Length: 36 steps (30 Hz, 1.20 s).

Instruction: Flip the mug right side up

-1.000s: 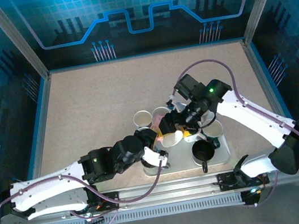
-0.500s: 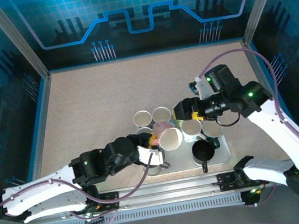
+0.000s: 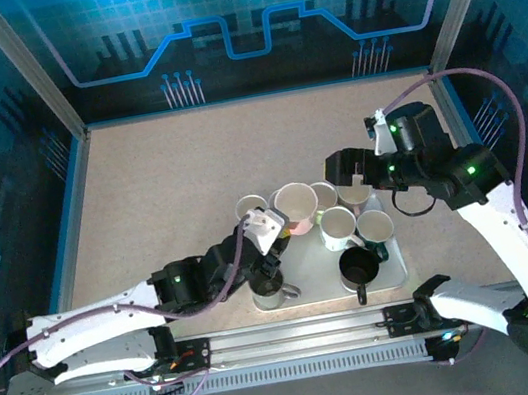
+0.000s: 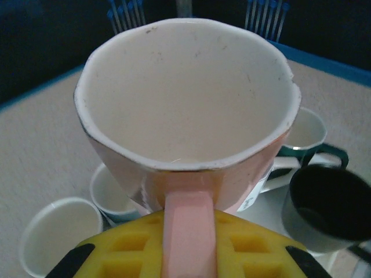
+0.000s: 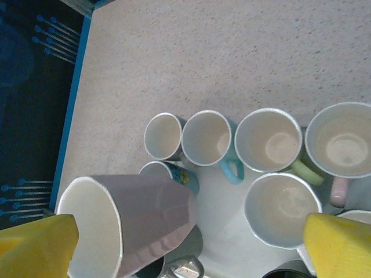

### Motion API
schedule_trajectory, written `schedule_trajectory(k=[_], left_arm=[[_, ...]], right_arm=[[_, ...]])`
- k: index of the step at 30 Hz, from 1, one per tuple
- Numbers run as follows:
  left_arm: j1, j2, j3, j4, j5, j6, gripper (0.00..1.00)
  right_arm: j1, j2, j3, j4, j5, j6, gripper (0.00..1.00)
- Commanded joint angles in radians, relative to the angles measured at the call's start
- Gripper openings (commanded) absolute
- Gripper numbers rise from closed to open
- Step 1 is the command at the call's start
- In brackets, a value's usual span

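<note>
The speckled beige table (image 3: 169, 173) is carrying a pale tray (image 3: 395, 272) near its front edge, and a cluster of open-topped mugs is standing on it and just behind it. The left arm (image 3: 92, 322) is reaching in from the near left, and the right arm (image 3: 511, 217) is bending over from the right. The pink mug (image 3: 295, 199) is hanging in the air above the left part of the cluster, clear of the tray, with its mouth facing up toward the top camera and tilting slightly, showing a pale inside. The left gripper (image 3: 267, 225) is clamping the mug's handle (image 4: 188, 231) between its yellow pads (image 4: 124, 246). The right gripper (image 3: 344, 172) is hovering over the rear mugs to the right of the pink mug, touching nothing, its jaws standing wide apart. A black mug (image 3: 359, 266) is sitting at the tray's front, a green-handled mug (image 3: 376, 227) just behind it. A metal cup (image 3: 269, 286) is standing at the tray's front left corner, beneath the left wrist.
</note>
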<state>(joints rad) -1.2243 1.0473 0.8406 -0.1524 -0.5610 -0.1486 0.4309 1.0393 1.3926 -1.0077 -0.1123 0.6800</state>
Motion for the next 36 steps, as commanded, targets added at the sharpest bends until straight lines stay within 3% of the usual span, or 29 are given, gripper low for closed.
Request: schedule_trajectory(k=[1, 4, 7, 11, 20, 36], left_arm=[[-0.014, 0.029, 0.066, 0.046, -0.082, -0.413, 0.0], [-0.023, 0.117, 0.162, -0.161, -0.117, -0.648, 0.0], [-0.029, 0.144, 0.155, -0.17, -0.102, -0.708, 0.0], [-0.029, 0.163, 0.146, -0.17, -0.086, -0.699, 0.0], [-0.029, 0.223, 0.108, -0.105, 0.045, -0.534, 0.0], [-0.029, 0.343, 0.103, -0.098, 0.065, -0.539, 0.0]], right_arm=[[-0.012, -0.02, -0.01, 0.02, 0.111, 0.036, 1.0], [-0.011, -0.027, -0.024, 0.016, 0.186, 0.062, 1.0], [-0.014, -0.033, -0.045, 0.025, 0.222, 0.074, 1.0], [-0.018, -0.042, -0.082, 0.045, 0.233, 0.081, 1.0], [-0.027, -0.041, -0.141, 0.11, 0.185, 0.055, 1.0], [-0.029, -0.046, -0.182, 0.119, 0.165, 0.0, 1.0]])
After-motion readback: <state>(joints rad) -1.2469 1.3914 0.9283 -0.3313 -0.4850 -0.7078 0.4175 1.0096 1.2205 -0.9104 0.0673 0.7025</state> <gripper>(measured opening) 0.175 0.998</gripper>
